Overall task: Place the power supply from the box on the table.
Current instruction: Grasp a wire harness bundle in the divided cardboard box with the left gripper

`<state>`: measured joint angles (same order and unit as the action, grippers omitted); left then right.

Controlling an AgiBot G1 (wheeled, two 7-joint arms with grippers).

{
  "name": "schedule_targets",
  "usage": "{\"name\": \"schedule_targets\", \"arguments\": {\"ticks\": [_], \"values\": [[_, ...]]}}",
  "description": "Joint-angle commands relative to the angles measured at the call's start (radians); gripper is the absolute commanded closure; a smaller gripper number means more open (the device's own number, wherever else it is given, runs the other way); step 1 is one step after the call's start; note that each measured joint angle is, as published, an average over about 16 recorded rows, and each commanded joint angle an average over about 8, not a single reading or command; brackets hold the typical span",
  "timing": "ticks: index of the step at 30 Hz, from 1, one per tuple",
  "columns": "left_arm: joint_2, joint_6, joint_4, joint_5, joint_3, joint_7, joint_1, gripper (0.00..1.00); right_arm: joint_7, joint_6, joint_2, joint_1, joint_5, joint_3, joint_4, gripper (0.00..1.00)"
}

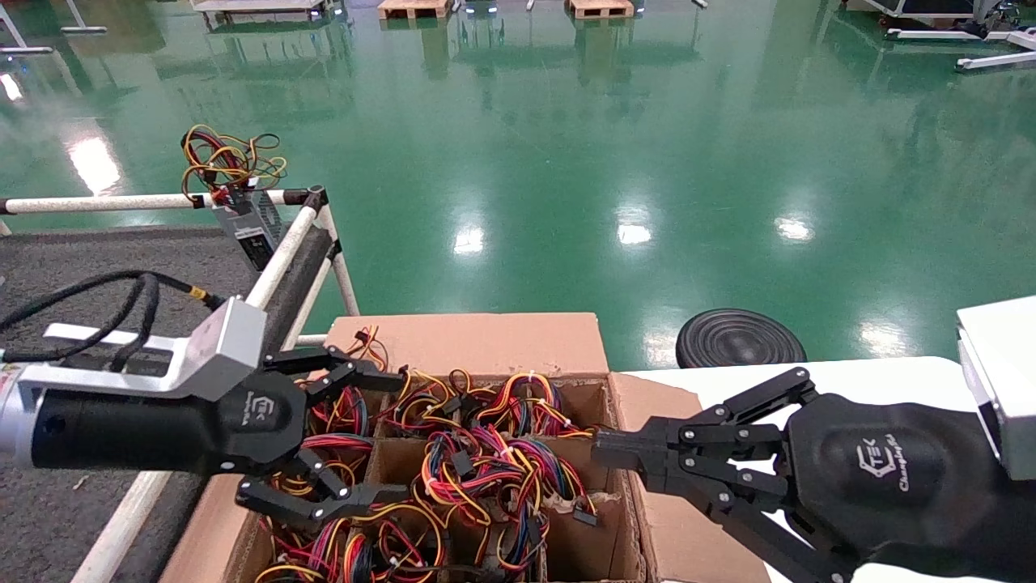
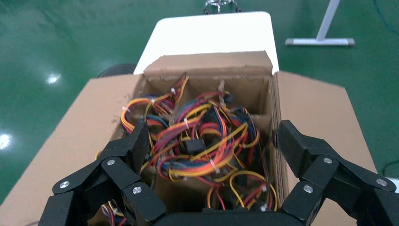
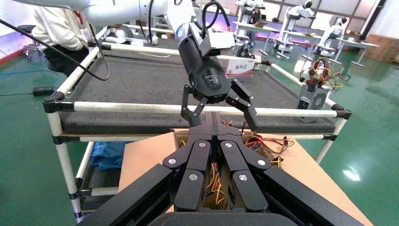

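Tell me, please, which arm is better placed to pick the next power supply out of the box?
Probably the left. The left gripper hangs open over the wire-filled cells of the box, on the side next to the table. The right gripper is shut at the box's opposite edge.

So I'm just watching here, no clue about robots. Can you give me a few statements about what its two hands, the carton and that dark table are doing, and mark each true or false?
1. The left hand hangs open above the wires in the box. True.
2. The right hand is wide open. False: its fingers are closed together, empty, by the box's right edge.
3. A power supply already sits at the far corner of the table. True.
4. The left hand is holding a power supply. False: nothing is between its fingers.
5. The box cells are empty. False: they are full of coloured wires.
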<state>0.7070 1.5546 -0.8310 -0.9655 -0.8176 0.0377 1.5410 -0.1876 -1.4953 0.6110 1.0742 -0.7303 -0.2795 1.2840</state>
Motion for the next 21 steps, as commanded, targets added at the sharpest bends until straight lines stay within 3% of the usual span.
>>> {"name": "schedule_targets", "arguments": {"ticks": [1, 10, 21], "values": [[-0.004, 0.002, 0.003, 0.002, -0.026, -0.007, 0.014, 0.00, 0.000, 0.000, 0.000, 0.000, 0.000, 0.000, 0.000, 1.00], [0.003, 0.033, 0.030, -0.065, -0.132, -0.045, 0.095, 0.00, 0.000, 0.000, 0.000, 0.000, 0.000, 0.000, 0.000, 1.00], [0.069, 0.062, 0.102, -0.167, -0.275, -0.149, 0.226, 0.00, 0.000, 0.000, 0.000, 0.000, 0.000, 0.000, 0.000, 1.00]]}}
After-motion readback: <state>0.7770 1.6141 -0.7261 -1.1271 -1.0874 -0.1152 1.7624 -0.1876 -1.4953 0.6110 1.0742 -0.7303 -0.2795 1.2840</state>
